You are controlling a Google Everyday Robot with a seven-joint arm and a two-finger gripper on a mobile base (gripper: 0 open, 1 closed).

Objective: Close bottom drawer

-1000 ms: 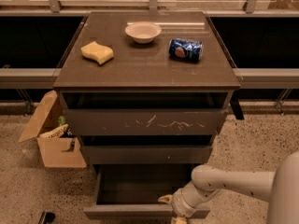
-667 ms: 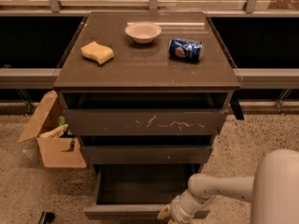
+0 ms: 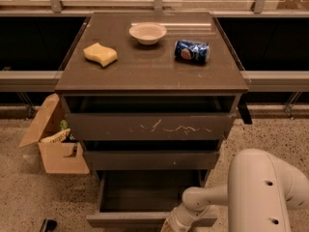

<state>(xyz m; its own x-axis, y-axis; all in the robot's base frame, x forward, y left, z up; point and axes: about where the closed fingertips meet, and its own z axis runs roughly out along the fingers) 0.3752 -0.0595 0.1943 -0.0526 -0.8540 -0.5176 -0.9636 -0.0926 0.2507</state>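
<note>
The bottom drawer stands pulled well out from the foot of the cabinet, its shallow dark interior open to view and bare as far as can be seen. It is a wide, flat box of grey-brown board with a smooth matte front and no handle. I judge it stiff and fairly light, likely to run back on its slides under a steady, level push. With nothing to grip, the place to act is the flat face of the front, near its middle so the drawer does not skew; its top edge is the other option. The gripper sits low at the drawer's front, right of centre and at or against the face, partly cut off by the frame edge, and whether it is apart or together cannot be told. Behind it the pale, rounded plastic arm fills the lower right corner. Above, the middle drawer shows a plain front of the same finish, and the deeper top drawer carries white scratches across its face; both look slightly ajar. The counter is a smooth brown slab bearing a soft yellow sponge, a shallow pale bowl and a dented blue can lying on its side. To the left, on the speckled floor, sits an open cardboard box.
</note>
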